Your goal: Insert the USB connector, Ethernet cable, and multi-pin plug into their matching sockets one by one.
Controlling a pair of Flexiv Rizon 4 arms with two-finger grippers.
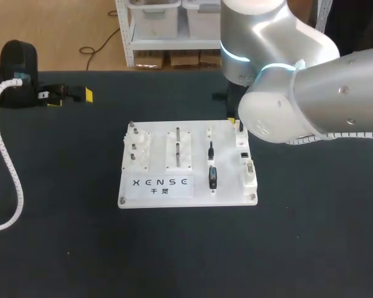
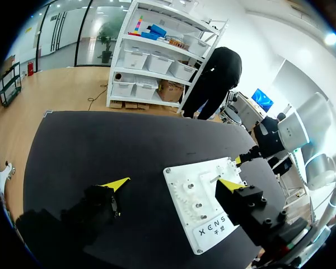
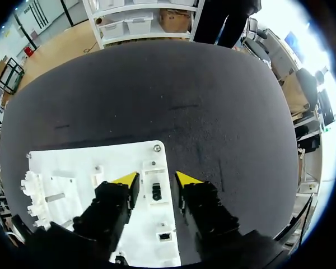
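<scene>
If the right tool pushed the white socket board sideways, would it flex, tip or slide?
Probably stiff: the white socket board looks like a flat plate with corner screws. Tipping seems unlikely, as it lies low and wide on the table. It may slide, since nothing visible clamps it down.

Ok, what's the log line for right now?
right pincer: open, above socket strip on board | left pincer: open, empty, off board
</scene>
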